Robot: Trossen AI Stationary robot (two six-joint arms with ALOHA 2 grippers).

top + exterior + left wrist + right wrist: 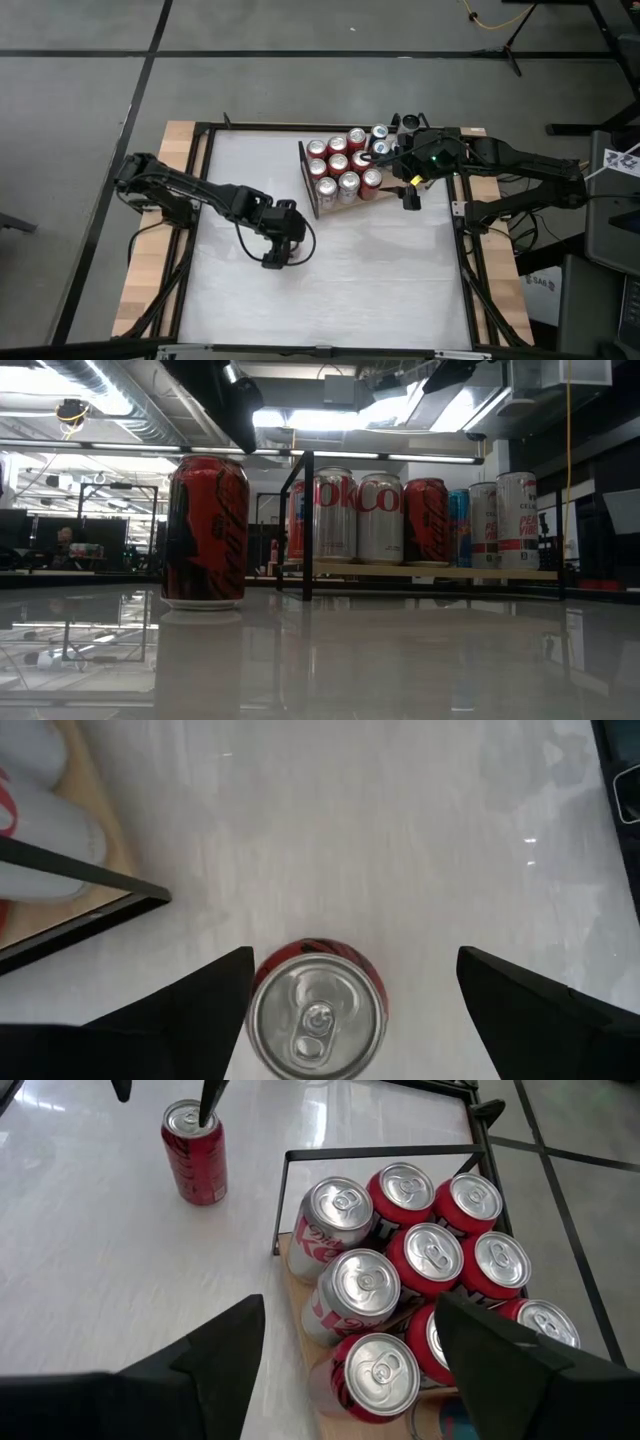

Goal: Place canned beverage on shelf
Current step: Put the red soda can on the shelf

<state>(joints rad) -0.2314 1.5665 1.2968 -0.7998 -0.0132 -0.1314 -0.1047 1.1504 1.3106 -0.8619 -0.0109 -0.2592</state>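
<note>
A red beverage can (318, 1015) stands upright on its base on the white table (340, 290), left of the shelf and apart from it. It also shows in the low view (205, 530) and the right wrist view (195, 1150). My left gripper (353, 955) hovers open just above it, one finger on each side of the can's top, touching nothing. The shelf (292, 1265), a light wood board with a dark rail (380, 1152), carries several red and silver cans (340, 170). My right gripper (410, 197) hangs open above the shelf's right end, with nothing between its fingers.
Taller slim cans (510, 520) stand at the shelf's far right end. Pale wooden strips (150, 250) and a black frame edge the table. The white top near the front edge and to the left holds nothing.
</note>
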